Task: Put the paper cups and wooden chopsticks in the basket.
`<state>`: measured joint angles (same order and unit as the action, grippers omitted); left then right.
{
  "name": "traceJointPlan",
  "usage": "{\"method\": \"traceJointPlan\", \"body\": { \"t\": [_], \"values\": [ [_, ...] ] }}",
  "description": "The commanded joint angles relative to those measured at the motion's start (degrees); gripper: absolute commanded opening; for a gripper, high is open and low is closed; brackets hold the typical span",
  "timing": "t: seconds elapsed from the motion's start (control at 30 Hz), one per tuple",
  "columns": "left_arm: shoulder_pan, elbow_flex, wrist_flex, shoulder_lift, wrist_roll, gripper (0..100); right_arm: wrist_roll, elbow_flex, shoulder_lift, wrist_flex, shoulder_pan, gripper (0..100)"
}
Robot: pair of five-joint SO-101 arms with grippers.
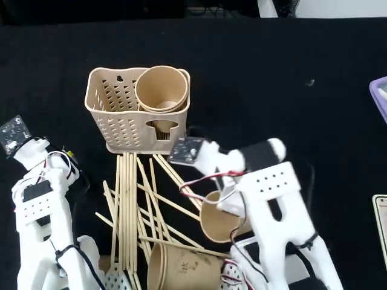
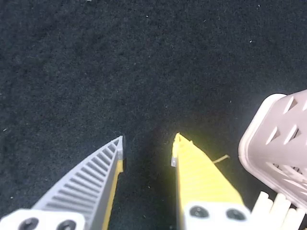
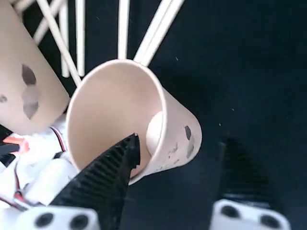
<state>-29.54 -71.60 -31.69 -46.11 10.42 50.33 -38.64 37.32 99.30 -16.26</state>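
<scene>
A beige basket [image 1: 121, 118] stands on the black cloth with two nested paper cups [image 1: 161, 89] upright inside it. Several wooden chopsticks [image 1: 128, 211] lie fanned out in front of it. Another paper cup [image 1: 216, 225] [image 3: 172, 120] lies on its side beside the right arm [image 1: 266, 181]. My right gripper [image 3: 180, 153] is open astride this cup's wall, with one black finger [image 3: 115, 172] in its mouth and the other outside. Another cup [image 1: 181, 269] [image 3: 24, 91] lies nearer the front. My left gripper [image 2: 146, 148] is open over bare cloth, left of the basket [image 2: 280, 148].
A purple container [image 1: 380, 96] sits at the right edge, with a flat light object [image 1: 381, 223] below it. The left arm [image 1: 36, 193] stands at the front left. Red and white cables [image 1: 205, 178] hang by the right arm.
</scene>
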Motion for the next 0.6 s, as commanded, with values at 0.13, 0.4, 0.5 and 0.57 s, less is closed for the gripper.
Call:
{"method": "traceJointPlan", "body": {
  "t": [0.13, 0.4, 0.5, 0.57],
  "values": [
    [-0.48, 1.27, 1.05, -1.32, 0.09, 17, 5.45, 7.60, 0.48, 1.93, 9.05, 0.7],
    [-0.48, 1.36, 1.05, -1.32, 0.09, 17, -4.40, 35.12, 4.79, 1.93, 14.15, 1.1],
    [-0.48, 1.36, 1.05, -1.32, 0.09, 17, -12.66, 43.82, 4.26, 1.67, 10.37, 1.1],
    [-0.48, 1.27, 1.05, -1.32, 0.09, 17, -18.81, 49.36, 3.47, 0.35, 7.12, 1.1]
  ]
}}
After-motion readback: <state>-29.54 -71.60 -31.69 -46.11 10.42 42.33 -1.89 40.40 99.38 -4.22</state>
